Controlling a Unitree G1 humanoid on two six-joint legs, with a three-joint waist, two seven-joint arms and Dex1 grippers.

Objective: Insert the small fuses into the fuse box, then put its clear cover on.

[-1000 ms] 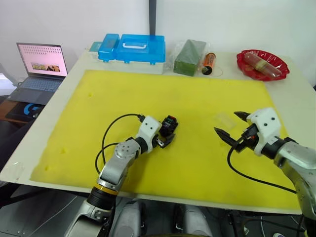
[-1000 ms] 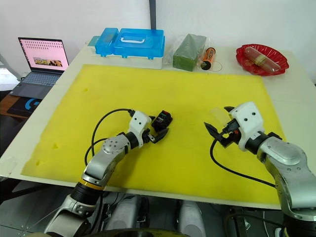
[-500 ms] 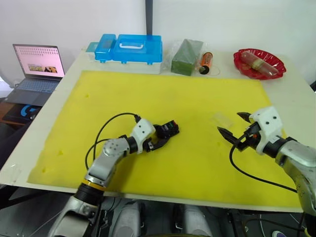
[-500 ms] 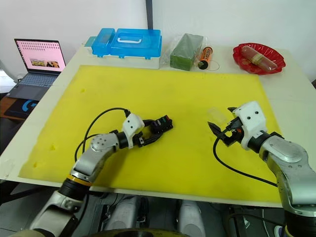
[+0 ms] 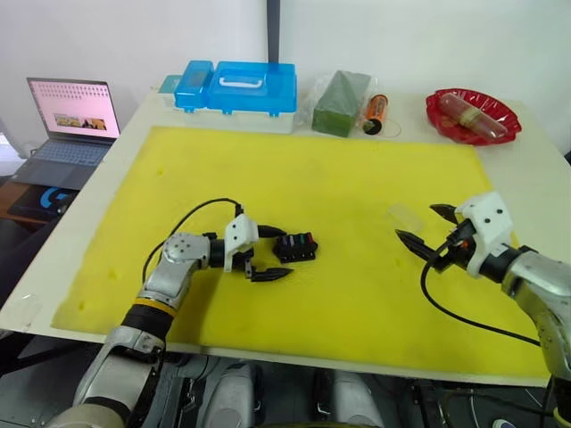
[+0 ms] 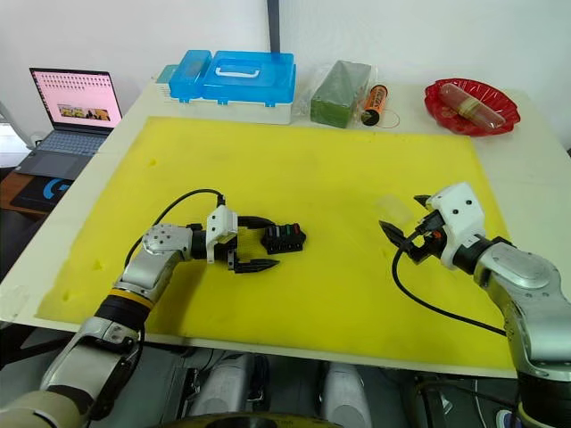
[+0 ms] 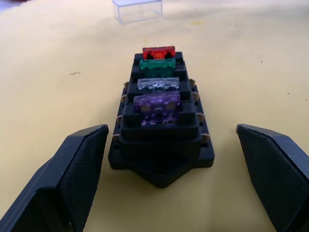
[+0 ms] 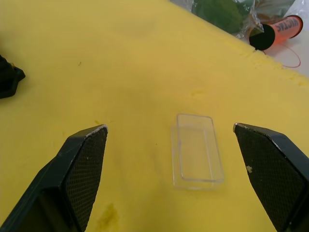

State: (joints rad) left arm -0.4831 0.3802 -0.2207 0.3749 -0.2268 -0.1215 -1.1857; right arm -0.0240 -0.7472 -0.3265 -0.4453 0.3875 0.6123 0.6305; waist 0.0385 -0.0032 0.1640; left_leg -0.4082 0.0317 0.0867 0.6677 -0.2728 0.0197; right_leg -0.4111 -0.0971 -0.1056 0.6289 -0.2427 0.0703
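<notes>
The black fuse box [image 7: 161, 125] lies flat on the yellow mat [image 5: 339, 169], left of centre. A red, a green, a pale grey and a pinkish-purple fuse [image 7: 153, 101] stand in a row in its slots. My left gripper [image 5: 285, 253] is open, with a finger on each side of the box's near end and not touching it. The clear cover [image 8: 195, 156] lies on the mat at the right, also seen as the cover [image 5: 406, 215] in the left eye view. My right gripper [image 5: 417, 222] is open just short of the cover, holding nothing.
Along the table's far edge stand a blue plastic case [image 5: 236, 86], a green wrapped block [image 5: 342, 102], an orange cylinder [image 5: 376, 110] and a red bowl [image 5: 470, 114]. A laptop [image 5: 71, 120] sits off the table's left side.
My left gripper has opened and let go of the fuse box, which now lies flat on the mat. The left arm has drawn back to the left. The right gripper has barely moved.
</notes>
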